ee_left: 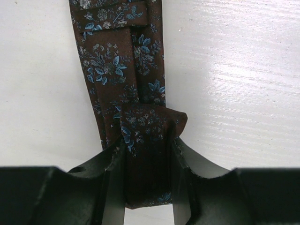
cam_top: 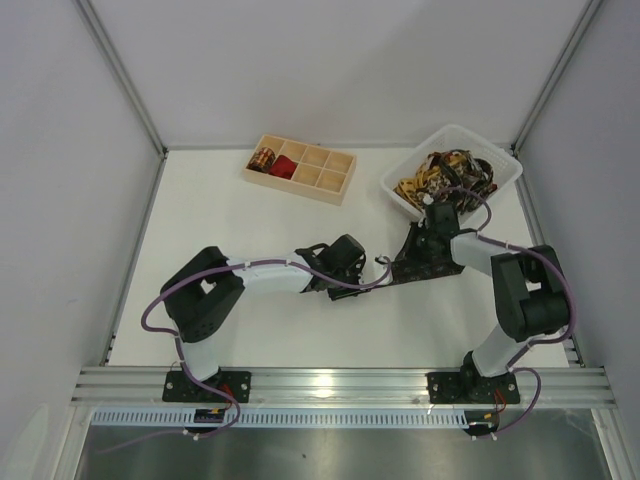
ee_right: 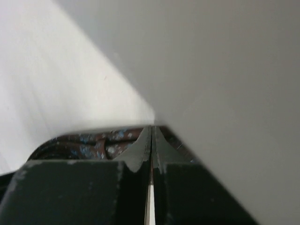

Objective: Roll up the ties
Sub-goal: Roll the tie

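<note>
Back of white bench (cam_top: 250, 330), slightly left of centre: pale wooden compartment tray (cam_top: 332, 181), with gold-and-black coiled tie (cam_top: 263, 158) and red coiled tie (cam_top: 283, 168). Centre: left jaws clamped on folded end of dark brown blue-flowered fabric necktie (ee_left: 117, 70), laid flat toward the right. Right jaws together, near its middle. Far right: white plastic basket (cam_top: 398, 186) of tangled ties (cam_top: 445, 175).

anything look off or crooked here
The brown tie is folded over in the left pincer, and the fold sits askew: its corner juts out past the strip's edge on one side. Nothing else stands out.
</note>
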